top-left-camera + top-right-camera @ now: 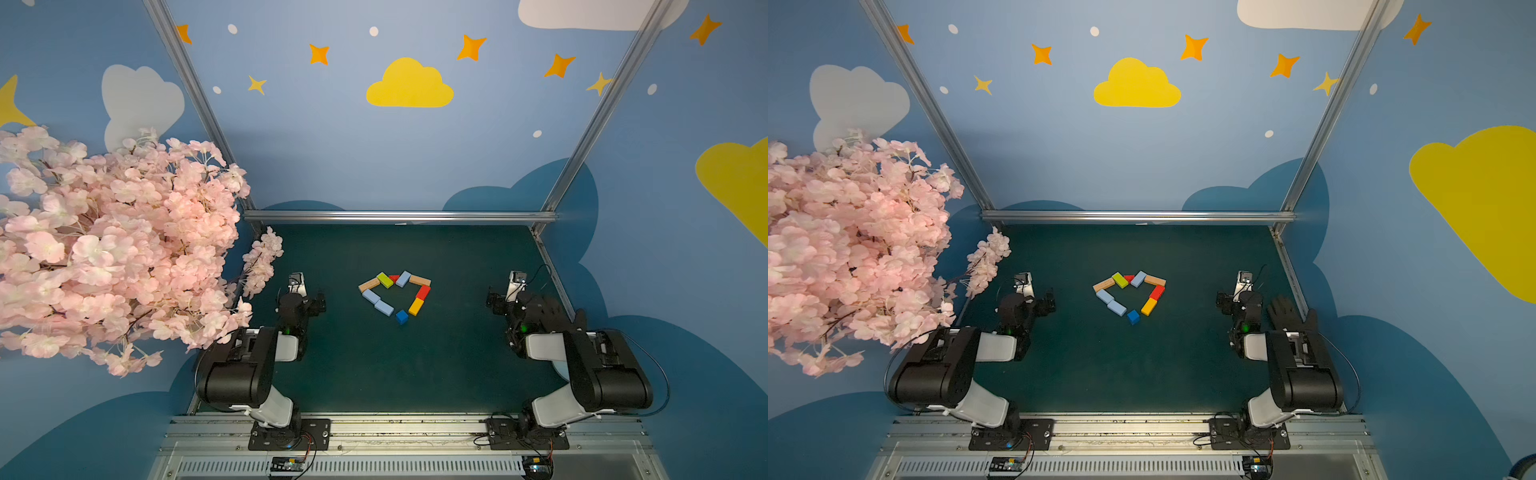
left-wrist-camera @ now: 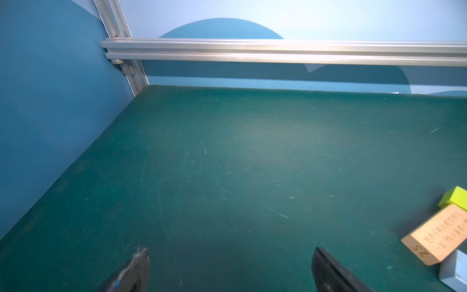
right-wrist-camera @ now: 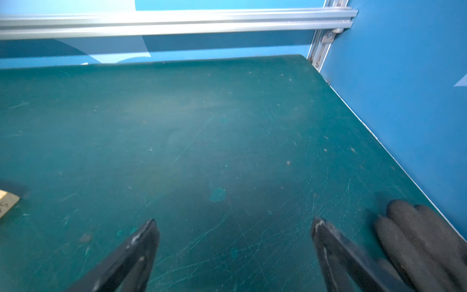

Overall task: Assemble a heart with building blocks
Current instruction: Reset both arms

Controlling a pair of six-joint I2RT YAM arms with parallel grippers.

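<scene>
A block heart [image 1: 371,296] in the middle of the green table [image 1: 374,365], left claw [image 2: 230,255] apart and empty near the left edge, right claw [image 3: 234,223] apart, empty, beside a black glove [image 3: 424,240]

Scratched matt table [image 2: 227,164], brushed aluminium rail [image 2: 278,50], bare-wood tan block [image 2: 437,235], glove [image 3: 424,240] perhaps rubber-coated

Left arm [image 1: 241,374] and right arm [image 1: 606,374]: black rounded joint housings, white link shells. Black base plate [image 1: 291,432] with bolts (silver heads). Green lamp [image 1: 286,331] on the forearm. Black cable [image 1: 666,380] loops externally. Right gripper [image 3: 233,220]: tapered black fingers [image 3: 136,247], white-scuffed.
</scene>
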